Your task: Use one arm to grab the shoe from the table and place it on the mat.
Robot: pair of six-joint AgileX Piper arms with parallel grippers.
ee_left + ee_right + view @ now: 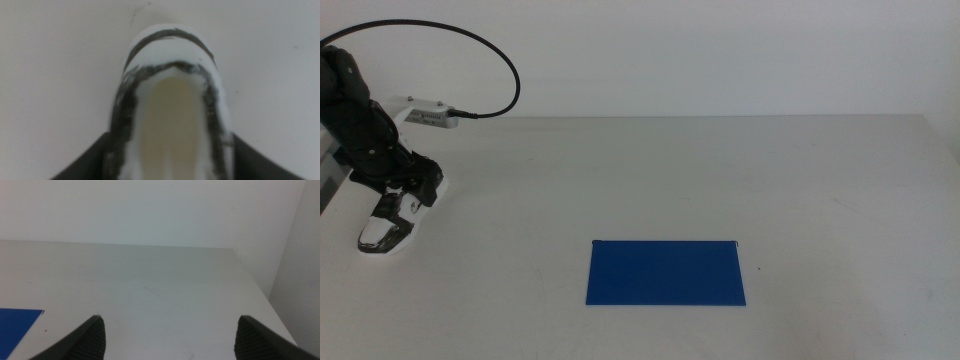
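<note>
White wall behind, plain white-grey bench (720, 170), nothing on it but the task items.

Left arm (360, 120) is the one working, at the far-left edge of the bench. Left gripper (405, 190) is down on the shoe (388, 222). The left wrist view looks straight into the shoe opening, with one dark jaw on each flank of the upper. Jaws are either side of the shoe and look closed onto it; my read is clamped, or very nearly so. Can't tell whether the sole is on the bench or just clear of it.

Shoe: far left, toe pointing near and slightly left, heel under the gripper. Long axis runs roughly near-far, tilted a little. Jaws bite across the width, which is the correct axis.

Mat (666, 272): blue rectangle at near-centre, long side running left-right, well apart from the shoe, to the right and nearer.

Key relation: the mat lies right and slightly near of the held shoe, and the shoe's long axis is roughly crosswise to the mat's long side. The shoe is shorter than the mat, so it likely fits either way, but a wrist rotation would seat it better along the length.

Right gripper (170, 335) is idle on the right, out of the middle view, jaws wide apart over bare bench, mat corner just visible to its left.

Step in hand: the grasp. Lift and carry are not yet done.

Risk: the grip is at the heel end, so the toe could sag.
</note>
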